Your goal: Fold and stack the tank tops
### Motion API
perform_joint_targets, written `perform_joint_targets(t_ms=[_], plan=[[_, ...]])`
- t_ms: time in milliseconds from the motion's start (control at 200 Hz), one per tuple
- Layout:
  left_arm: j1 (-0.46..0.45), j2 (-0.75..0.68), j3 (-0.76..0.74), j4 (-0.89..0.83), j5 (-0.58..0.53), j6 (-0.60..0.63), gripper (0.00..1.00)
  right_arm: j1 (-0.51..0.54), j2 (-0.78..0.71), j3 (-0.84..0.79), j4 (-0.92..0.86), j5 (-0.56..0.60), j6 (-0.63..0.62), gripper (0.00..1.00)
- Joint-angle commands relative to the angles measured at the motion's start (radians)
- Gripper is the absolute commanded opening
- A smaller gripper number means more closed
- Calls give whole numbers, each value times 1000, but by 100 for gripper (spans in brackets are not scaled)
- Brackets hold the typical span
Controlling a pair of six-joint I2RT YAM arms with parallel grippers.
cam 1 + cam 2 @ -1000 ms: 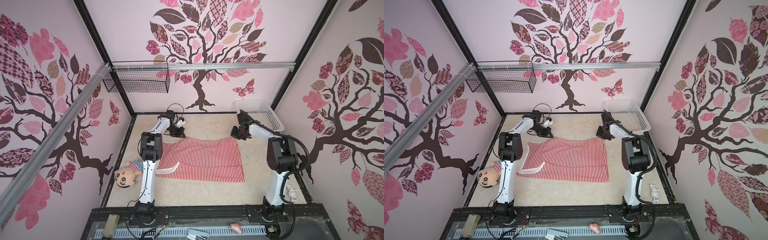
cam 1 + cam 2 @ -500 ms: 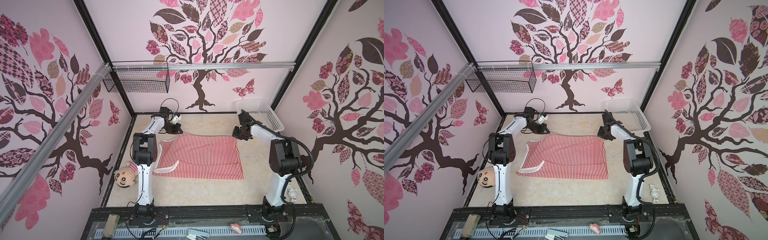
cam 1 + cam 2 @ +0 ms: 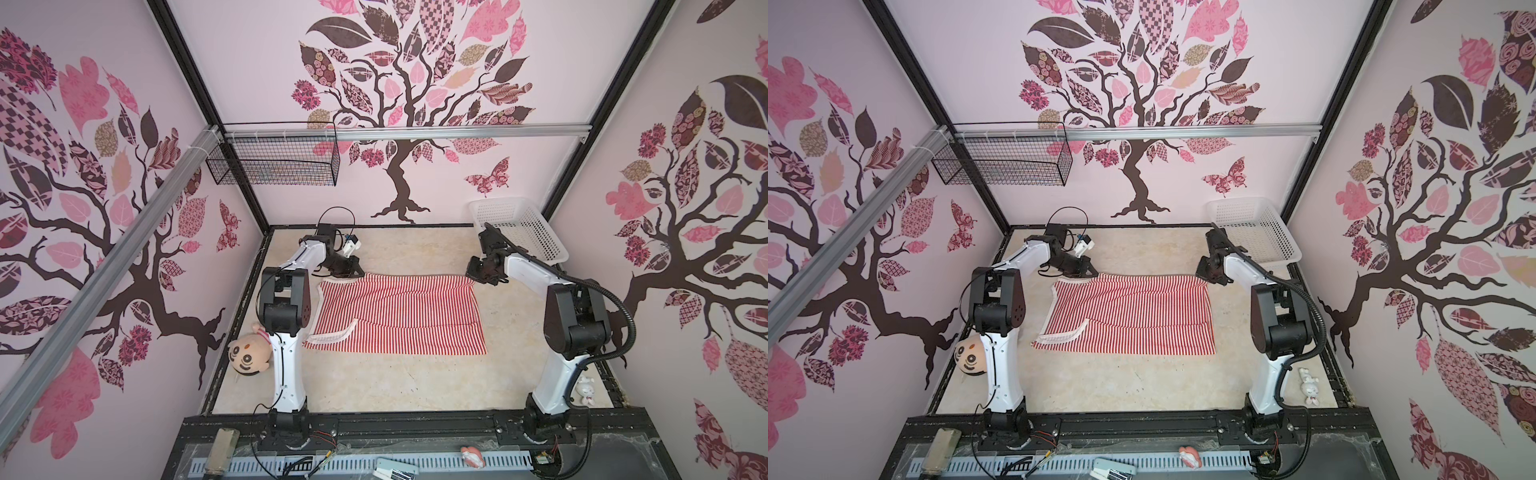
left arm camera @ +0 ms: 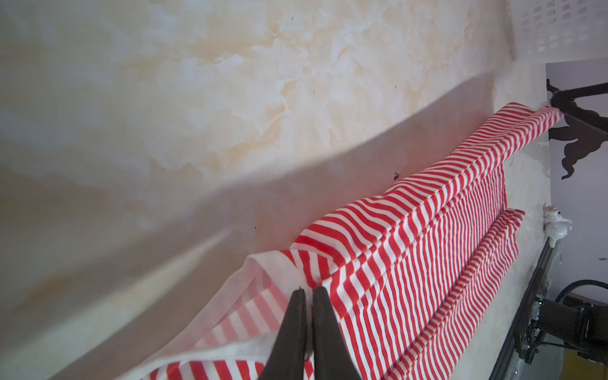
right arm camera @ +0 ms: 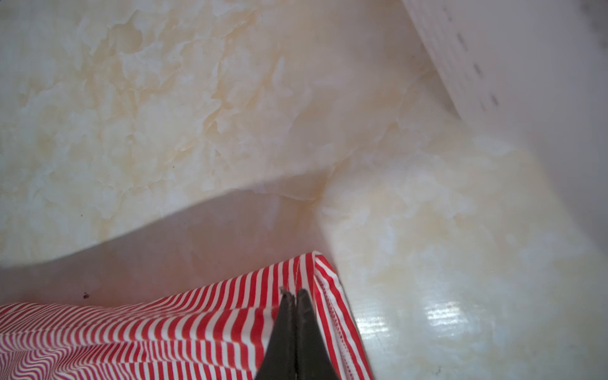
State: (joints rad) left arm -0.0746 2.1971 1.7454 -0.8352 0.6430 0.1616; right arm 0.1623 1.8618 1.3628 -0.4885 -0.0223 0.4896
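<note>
One red-and-white striped tank top (image 3: 399,316) (image 3: 1129,316) lies spread on the marbled table, with its white-trimmed armhole at the left. My left gripper (image 3: 359,272) (image 3: 1094,272) sits at its far left corner. In the left wrist view this gripper (image 4: 306,289) is shut on the white trim of the tank top (image 4: 411,237). My right gripper (image 3: 473,274) (image 3: 1202,274) is at the far right corner. In the right wrist view it (image 5: 292,292) is shut on the hem corner of the striped fabric (image 5: 164,329), which is lifted slightly off the table.
A white plastic basket (image 3: 519,224) stands at the back right, close behind the right gripper. A black wire basket (image 3: 274,166) hangs on the back left rail. A plush doll (image 3: 249,353) lies by the left arm's base, and a small white figurine (image 3: 586,390) by the right one.
Both grippers have drawn the tank top's far corners a little apart, pulling the cloth straighter. The left arm's elbow has swung to the left.
</note>
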Motion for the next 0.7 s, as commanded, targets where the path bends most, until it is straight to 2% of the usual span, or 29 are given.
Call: perform_joint_targets(t_ms=[0, 265, 535, 695], plan=[[7, -91, -39, 46, 36, 19, 9, -4, -74, -30, 9, -16, -5, 1], [15, -183, -143, 87, 75, 16, 9, -4, -132, -126, 37, -44, 4, 2], [13, -258, -281, 113, 52, 45, 9, -4, -195, -224, 59, -67, 15, 2], [19, -306, -352, 119, 55, 67, 10, -4, -219, -278, 68, -78, 16, 6]])
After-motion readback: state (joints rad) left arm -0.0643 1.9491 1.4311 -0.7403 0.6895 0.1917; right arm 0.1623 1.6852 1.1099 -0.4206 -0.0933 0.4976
